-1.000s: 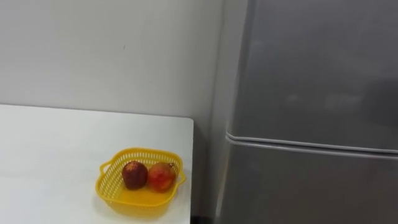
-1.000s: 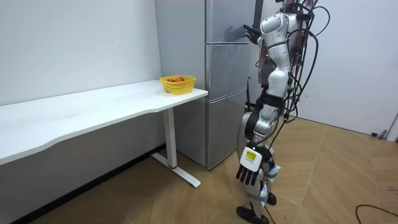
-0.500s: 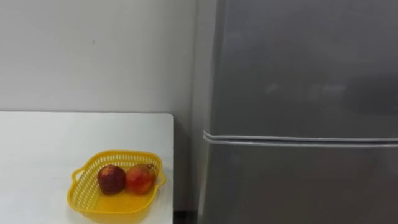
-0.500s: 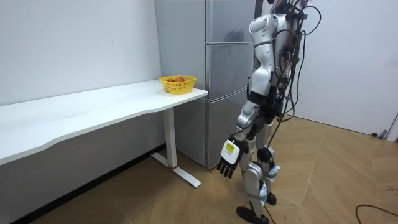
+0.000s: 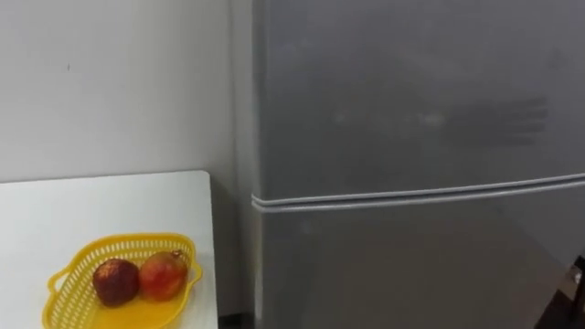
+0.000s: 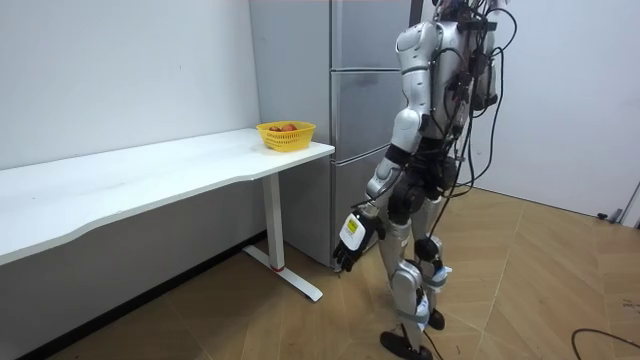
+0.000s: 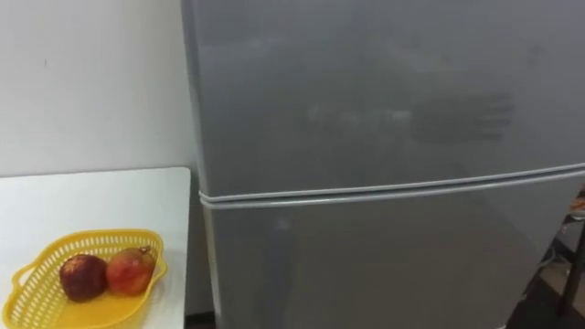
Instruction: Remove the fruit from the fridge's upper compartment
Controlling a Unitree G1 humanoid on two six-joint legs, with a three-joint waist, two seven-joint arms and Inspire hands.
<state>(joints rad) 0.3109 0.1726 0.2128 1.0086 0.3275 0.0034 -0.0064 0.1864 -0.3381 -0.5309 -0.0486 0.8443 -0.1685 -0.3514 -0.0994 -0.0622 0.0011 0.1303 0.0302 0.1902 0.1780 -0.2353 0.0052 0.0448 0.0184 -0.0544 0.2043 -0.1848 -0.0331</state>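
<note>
Standing close before the fridge (image 5: 274,174), the robot faces its front; upper door (image 5: 411,82) is shut, lower door (image 5: 411,270) too, w/ a seam between them. L hand (image 6: 350,240) hangs low by the thigh in room view, fingers loose & apart, holding nothing. Left of fridge, yellow basket (image 5: 128,241) w/ two reddish fruits (image 5: 163,274) sits near table (image 5: 91,201) corner.

We are standing upright with our left arm hanging down on the near side, elbow slightly bent. Our left hand (image 6: 349,240) is dangling low beside the thigh, fingers relaxed and pointing downward.
</note>
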